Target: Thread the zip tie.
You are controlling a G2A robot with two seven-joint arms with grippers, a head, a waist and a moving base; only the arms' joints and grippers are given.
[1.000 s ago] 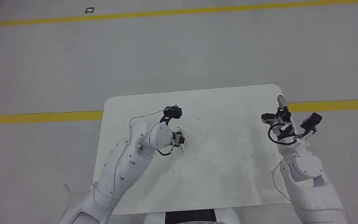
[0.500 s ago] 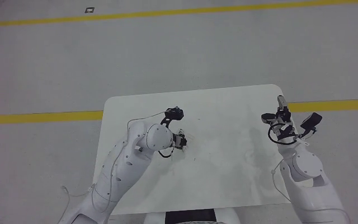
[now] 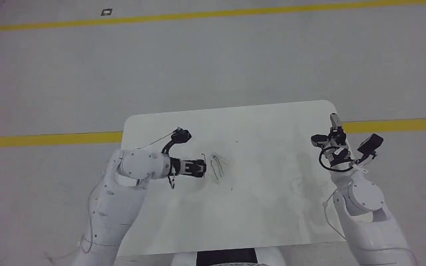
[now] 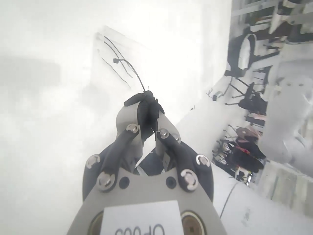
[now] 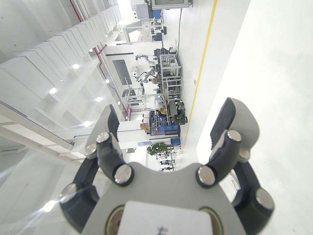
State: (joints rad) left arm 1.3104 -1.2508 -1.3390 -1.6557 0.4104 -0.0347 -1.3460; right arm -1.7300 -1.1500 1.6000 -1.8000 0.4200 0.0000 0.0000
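Observation:
A thin black zip tie (image 4: 133,73) sticks out from the tips of my left gripper (image 4: 146,99), which is shut on one end; its square head (image 4: 115,61) hangs free at the far end. In the top view the left gripper (image 3: 202,167) is over the left-middle of the white table (image 3: 266,126), just left of the loose zip ties (image 3: 217,165). These loose ties (image 4: 115,52) lie flat on the table beyond the held one. My right gripper (image 5: 171,121) is open with nothing between its fingers, and it hovers at the table's right edge (image 3: 335,122).
The table's middle and right part is bare white surface. Yellow floor lines (image 3: 60,139) run behind the table. The right wrist view looks off the table into a workshop hall with racks and other machines (image 5: 166,79).
The left arm swung back to the left and its gripper pulled away from the pile with one zip tie in it. The loose ties now lie uncovered. The right arm kept still.

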